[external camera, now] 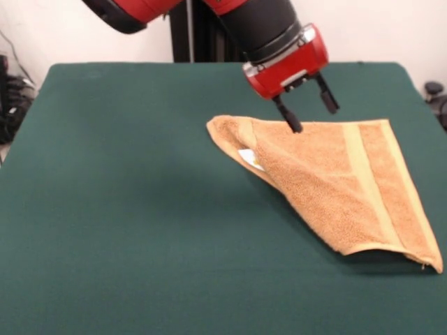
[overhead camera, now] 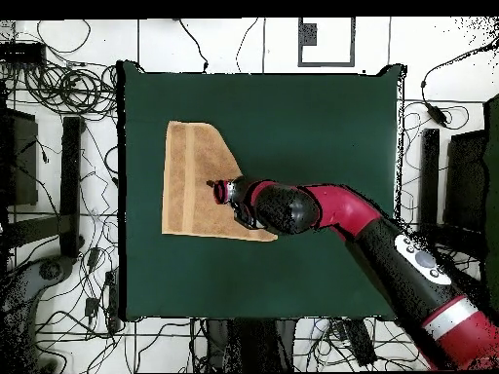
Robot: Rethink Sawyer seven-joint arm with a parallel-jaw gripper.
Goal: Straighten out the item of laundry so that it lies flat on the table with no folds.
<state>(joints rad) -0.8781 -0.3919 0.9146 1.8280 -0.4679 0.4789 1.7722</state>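
The towel (external camera: pixel 335 185) lies folded into a triangle on the table (external camera: pixel 126 209), toward one side edge. Above its folded edge, the arm reaches down, gripper (external camera: pixel 311 110) spread, holding nothing.

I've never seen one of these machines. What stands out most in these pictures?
A big red and black arm reaches down from above, its open tool hanging over the far edge of an orange towel. The towel lies on a wide dark green table, toward the right side in the front view, with one corner folded over so it looks like a triangle and a small white label peeking out at the fold.
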